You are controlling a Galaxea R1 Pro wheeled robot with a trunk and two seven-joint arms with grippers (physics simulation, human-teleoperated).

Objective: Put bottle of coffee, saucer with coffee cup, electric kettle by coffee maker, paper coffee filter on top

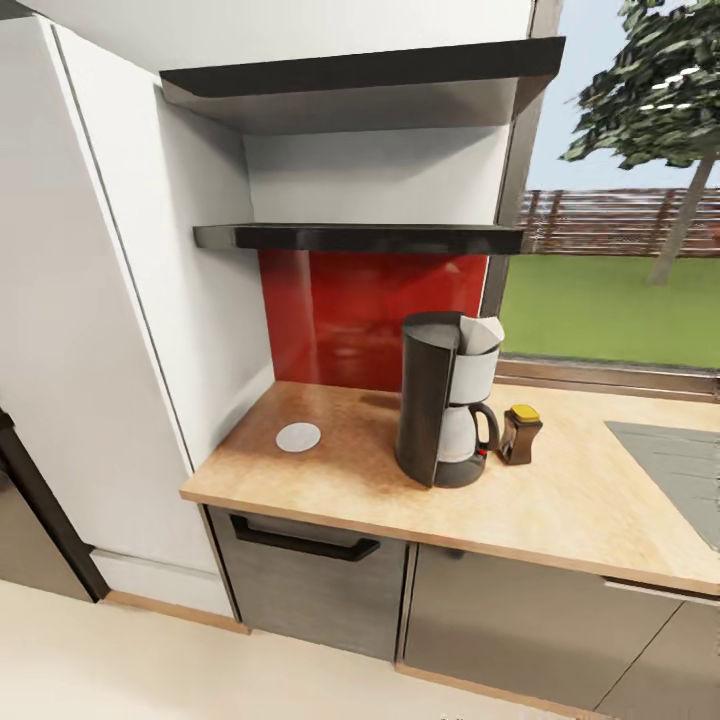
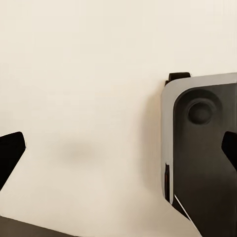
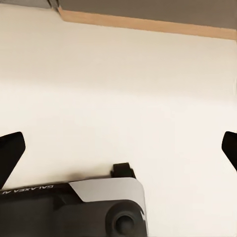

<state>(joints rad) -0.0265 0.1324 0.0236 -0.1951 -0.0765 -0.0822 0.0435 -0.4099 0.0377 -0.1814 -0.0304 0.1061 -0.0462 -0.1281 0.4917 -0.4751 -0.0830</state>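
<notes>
A black coffee maker (image 1: pixel 440 400) with a glass carafe is seen upright near the middle of the wooden worktop (image 1: pixel 330 470), a white paper filter (image 1: pixel 481 333) set in its top. Just beside it, toward the window, a small brown coffee bottle (image 1: pixel 520 434) with a yellow lid is placed. A white saucer (image 1: pixel 298 436) lies flat toward the worktop's wall-side end. Both the left gripper (image 2: pixel 118 153) and right gripper (image 3: pixel 118 148) are held wide open above pale floor (image 3: pixel 123 84), beside the robot's grey base (image 2: pixel 202 148).
</notes>
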